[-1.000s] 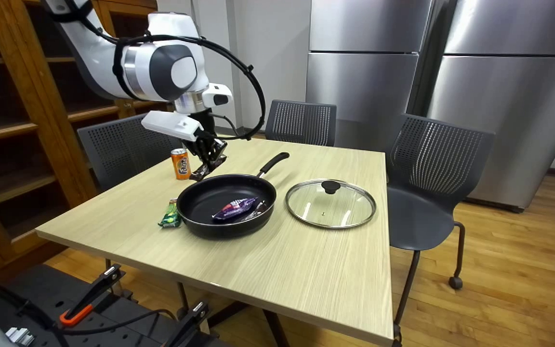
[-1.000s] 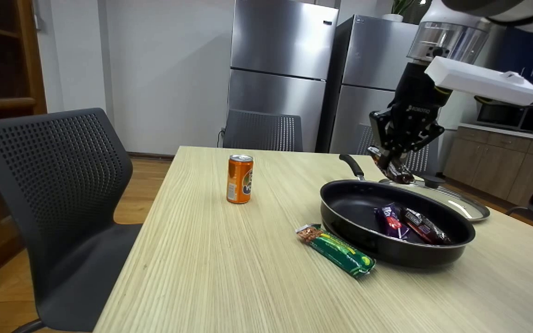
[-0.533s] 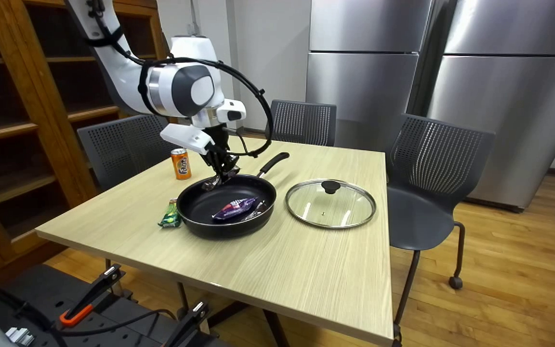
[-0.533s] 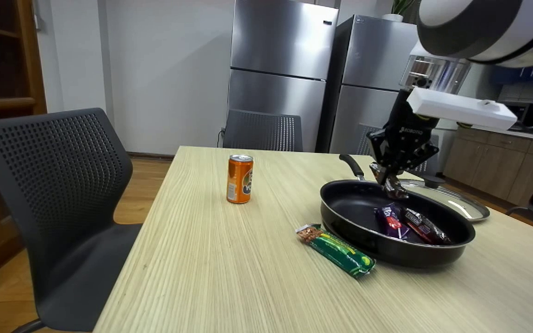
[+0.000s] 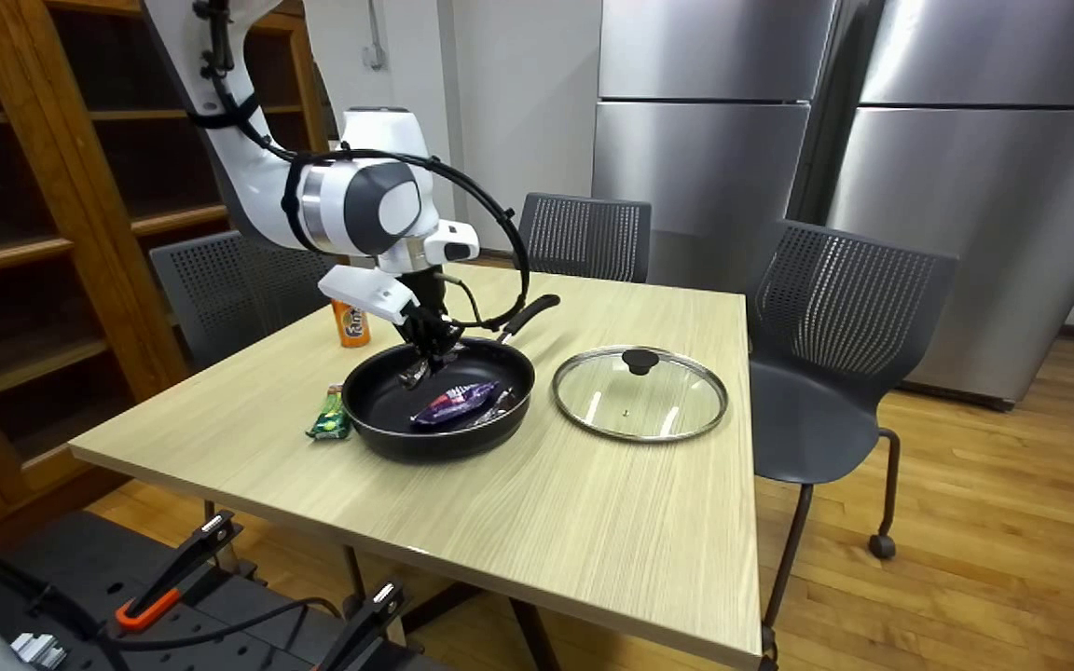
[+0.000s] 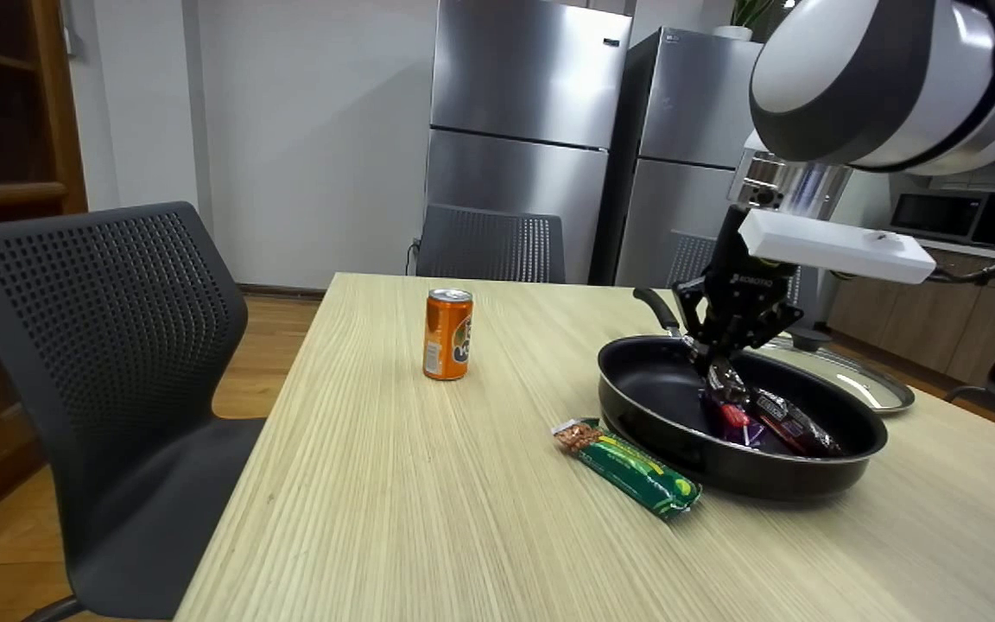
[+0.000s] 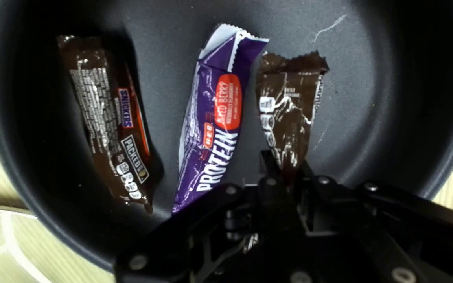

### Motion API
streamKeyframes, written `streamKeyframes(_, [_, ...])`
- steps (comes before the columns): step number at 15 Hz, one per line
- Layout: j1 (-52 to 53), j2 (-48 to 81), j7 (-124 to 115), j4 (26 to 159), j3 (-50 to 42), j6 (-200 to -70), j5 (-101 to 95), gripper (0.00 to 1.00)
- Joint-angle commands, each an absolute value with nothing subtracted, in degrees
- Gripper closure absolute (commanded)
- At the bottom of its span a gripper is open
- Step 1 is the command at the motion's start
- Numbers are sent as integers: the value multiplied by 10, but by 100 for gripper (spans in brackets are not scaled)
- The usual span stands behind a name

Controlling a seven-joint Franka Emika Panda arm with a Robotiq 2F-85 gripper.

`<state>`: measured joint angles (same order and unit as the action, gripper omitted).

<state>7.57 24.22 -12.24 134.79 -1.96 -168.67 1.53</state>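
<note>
Lying farthest left on the pale wooden surface (image 5: 612, 550) in an exterior view, a green-wrapped bar (image 5: 330, 417) sits just beside a black frying pan (image 5: 416, 449); touching or not is unclear. An orange Fanta can (image 5: 353, 326) stands upright farther back, partly covered by the white arm (image 5: 262, 193). Next comes the pincer (image 5: 430, 358), low over the pan, pinching a brown-wrapped bar (image 7: 291, 106) between its ends; the bar slants down into the pan, though contact with the base cannot be judged. Right of it, in the pan, lie a purple protein bar (image 5: 456, 403) and then a dark Snickers bar (image 5: 500, 406), with a gap between the two. Farther right, a glass lid (image 5: 640, 401) with a black knob (image 5: 640, 361) lies flat, apart from the pan.
</note>
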Motion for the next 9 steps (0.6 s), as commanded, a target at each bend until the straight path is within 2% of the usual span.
streamKeyframes(1, [79,262,-132,1332,-20,-1696,24,97])
streamKeyframes(4, [77,268,-129,1332,-18,-1702,28,97])
streamKeyframes(5, [74,264,-125,1336,-14,-1706,30,64])
streamKeyframes(7, [78,257,-126,1345,-17,-1720,29,57])
streamKeyframes(9, [87,249,-130,1356,-25,-1739,25,42])
